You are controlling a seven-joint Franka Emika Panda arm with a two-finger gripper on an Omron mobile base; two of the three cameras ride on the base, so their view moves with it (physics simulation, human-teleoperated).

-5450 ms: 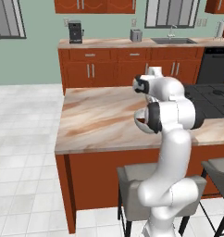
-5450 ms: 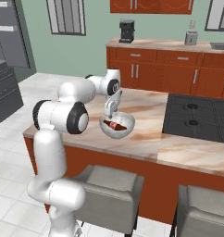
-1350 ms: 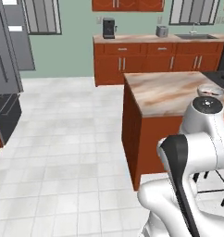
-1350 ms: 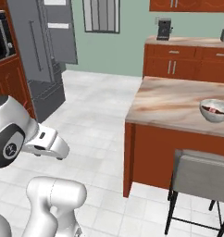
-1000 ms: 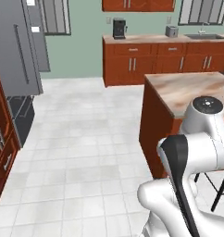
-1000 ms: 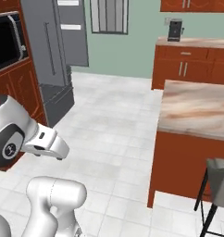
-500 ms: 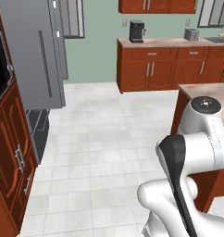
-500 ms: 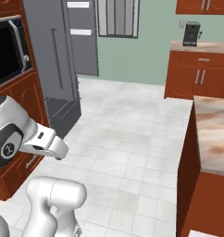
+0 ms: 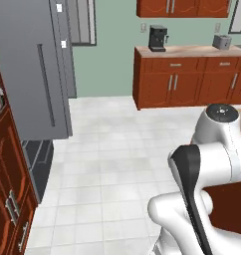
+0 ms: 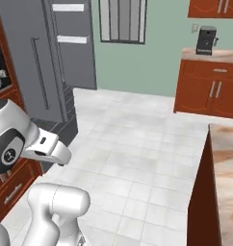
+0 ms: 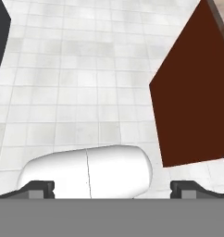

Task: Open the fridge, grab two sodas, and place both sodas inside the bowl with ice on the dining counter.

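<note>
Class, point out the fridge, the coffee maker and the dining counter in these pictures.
fridge (image 9: 28,74): left base view, on its grey door.
coffee maker (image 9: 158,38): left base view, on its black body.
dining counter (image 10: 227,163): right base view, on its marbled top.

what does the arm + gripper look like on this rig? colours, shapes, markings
Glossy white rounded arm built of fat tubular links, with a dark grey-black band at one joint and a dark round cap with a small mark on top of another. In the right base view a dark round joint disc carries a small white symbol. No loose cables show. The gripper has two small dark grey blocky finger tips.
</note>
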